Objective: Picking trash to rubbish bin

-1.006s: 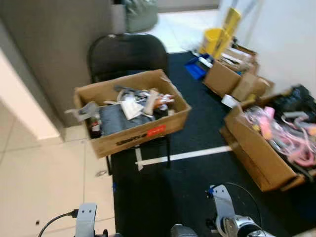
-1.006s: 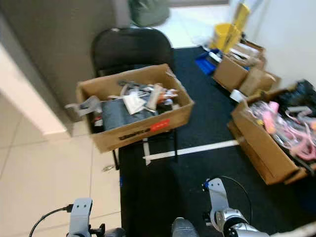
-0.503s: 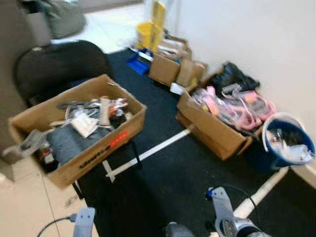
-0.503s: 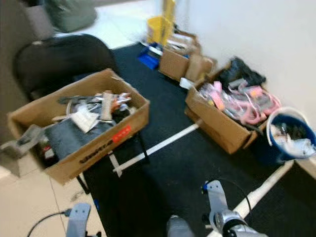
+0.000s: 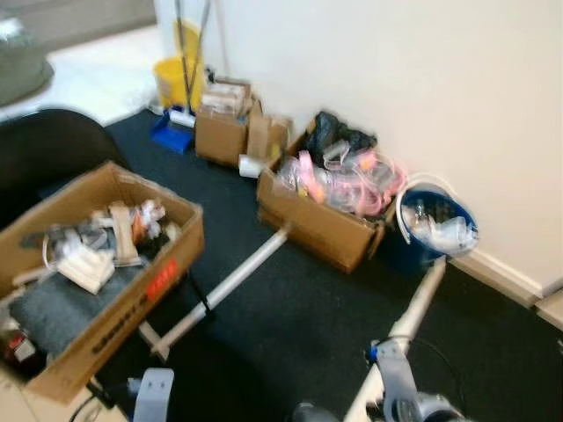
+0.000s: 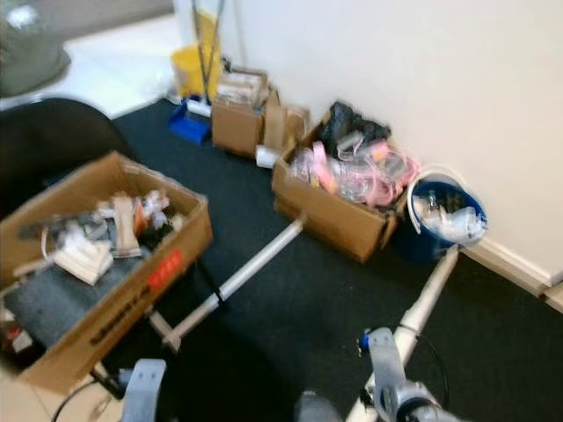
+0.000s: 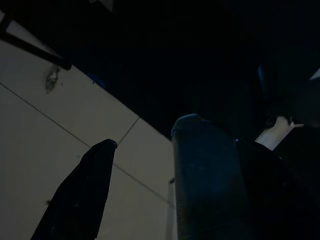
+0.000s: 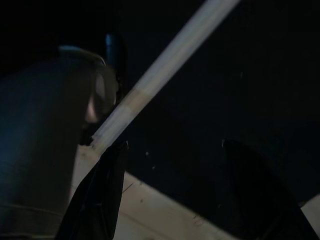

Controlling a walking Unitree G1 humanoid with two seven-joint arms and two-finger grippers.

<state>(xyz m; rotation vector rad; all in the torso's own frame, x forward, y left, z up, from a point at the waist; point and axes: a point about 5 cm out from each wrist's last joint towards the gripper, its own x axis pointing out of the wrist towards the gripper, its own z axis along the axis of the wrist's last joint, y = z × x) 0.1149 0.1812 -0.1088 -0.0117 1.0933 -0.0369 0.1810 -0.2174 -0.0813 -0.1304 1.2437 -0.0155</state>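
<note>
A blue bucket (image 5: 437, 230) with a white rim stands against the white wall and holds crumpled clear plastic. On a black chair (image 5: 48, 154) at the left sits an open cardboard box (image 5: 97, 277) full of mixed scraps and paper. Both arms hang low at the bottom edge of the eye views. In the left wrist view my left gripper (image 7: 175, 145) is open over tile and dark carpet, with nothing held. The right wrist view shows my right gripper (image 8: 176, 144) open too, above a white floor stripe (image 8: 165, 75).
A cardboard box (image 5: 321, 215) of pink plastic items lies beside the bucket. Smaller boxes (image 5: 224, 132), a blue dustpan (image 5: 171, 139) and a yellow mop bucket (image 5: 176, 79) line the wall farther back. White tape stripes (image 5: 233, 281) cross the black carpet.
The camera has swung to the right: the box on the chair has slid to the left of the picture and the blue bucket has come into view. Both arms still hang low.
</note>
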